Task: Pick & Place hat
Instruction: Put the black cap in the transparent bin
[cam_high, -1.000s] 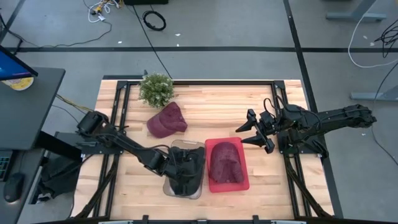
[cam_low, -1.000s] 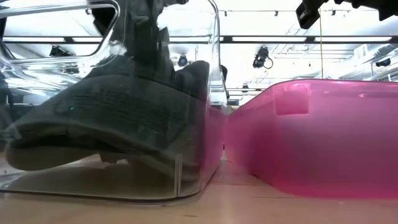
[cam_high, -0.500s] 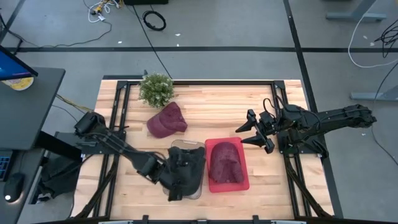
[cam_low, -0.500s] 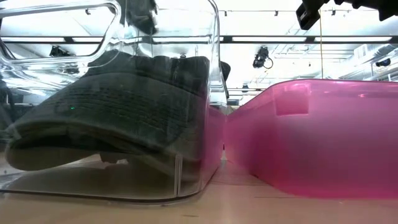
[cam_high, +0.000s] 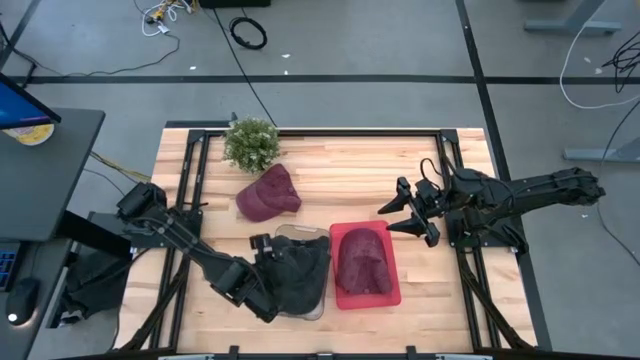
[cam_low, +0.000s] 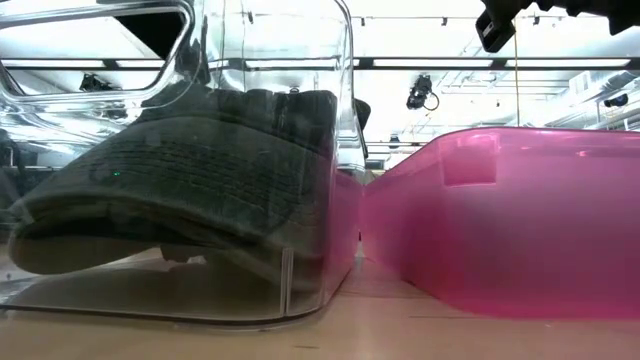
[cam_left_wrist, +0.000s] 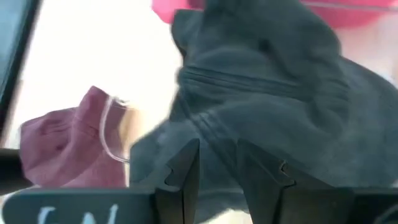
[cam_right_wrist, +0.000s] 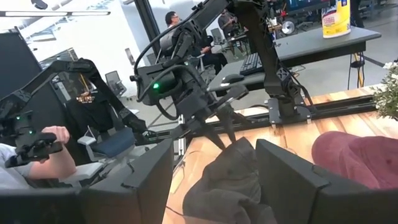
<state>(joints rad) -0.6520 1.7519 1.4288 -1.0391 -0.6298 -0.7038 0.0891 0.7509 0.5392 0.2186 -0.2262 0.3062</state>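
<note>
The clear bin, lower centre of the high view, holds the dark grey hat, one edge draped over its rim. The left gripper, jaws slightly apart and empty, could snag that cloth withdrawing. The right gripper waits partly open at centre-right.

One hat lies in the left bin, another hat in the right bin; a third hat sits behind them on the worktop, near the plant.
</note>
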